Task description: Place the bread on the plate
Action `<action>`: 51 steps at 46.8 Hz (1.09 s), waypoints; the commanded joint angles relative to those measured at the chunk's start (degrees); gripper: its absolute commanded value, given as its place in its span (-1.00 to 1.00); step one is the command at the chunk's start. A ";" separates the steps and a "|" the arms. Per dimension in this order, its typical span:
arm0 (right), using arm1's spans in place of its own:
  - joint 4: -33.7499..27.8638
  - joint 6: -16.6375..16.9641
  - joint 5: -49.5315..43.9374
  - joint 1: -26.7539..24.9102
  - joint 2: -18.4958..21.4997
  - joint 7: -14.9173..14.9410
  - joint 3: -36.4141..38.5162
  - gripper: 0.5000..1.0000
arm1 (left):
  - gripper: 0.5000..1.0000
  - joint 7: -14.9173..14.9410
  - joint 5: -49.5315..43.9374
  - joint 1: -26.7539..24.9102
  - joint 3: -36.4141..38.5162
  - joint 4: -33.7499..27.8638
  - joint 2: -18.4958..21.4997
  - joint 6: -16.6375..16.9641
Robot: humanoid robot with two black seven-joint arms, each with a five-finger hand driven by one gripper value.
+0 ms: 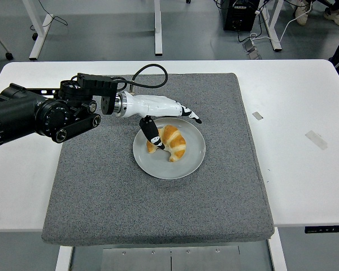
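Beneath the spread robot hand (165, 116), bread (169, 141) lies on plate (192, 161).

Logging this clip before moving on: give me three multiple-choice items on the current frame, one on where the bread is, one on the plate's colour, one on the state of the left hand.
1. Where does the croissant lie?
A. on the bare table
B. on the plate
C. on the mat beside the plate

2. What colour is the plate?
A. light grey
B. red
C. black

3. What is the left hand doing?
A. gripping the croissant
B. fingers spread, holding nothing
C. lifting the plate

Answers:
1 B, the croissant sits inside the plate's rim.
2 A, the round plate is pale grey against the darker grey mat.
3 B, the fingers stretch out over the plate's far edge, with nothing enclosed.
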 commanded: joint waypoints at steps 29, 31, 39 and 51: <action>0.00 0.00 -0.07 0.03 0.00 0.00 0.00 1.00 | 0.91 0.00 -31.78 -1.46 -0.61 1.20 1.43 -0.19; 0.00 0.00 0.02 0.03 0.00 0.00 0.00 1.00 | 0.91 0.00 -34.77 -1.28 -0.70 2.34 1.51 -0.19; 0.00 0.00 -0.07 0.03 0.00 0.00 0.00 1.00 | 0.91 0.00 -47.43 -0.75 -0.79 5.42 1.60 -0.19; 0.00 0.00 0.02 0.03 0.00 0.00 0.00 1.00 | 0.91 0.00 -57.02 2.14 -9.57 5.60 2.22 -0.45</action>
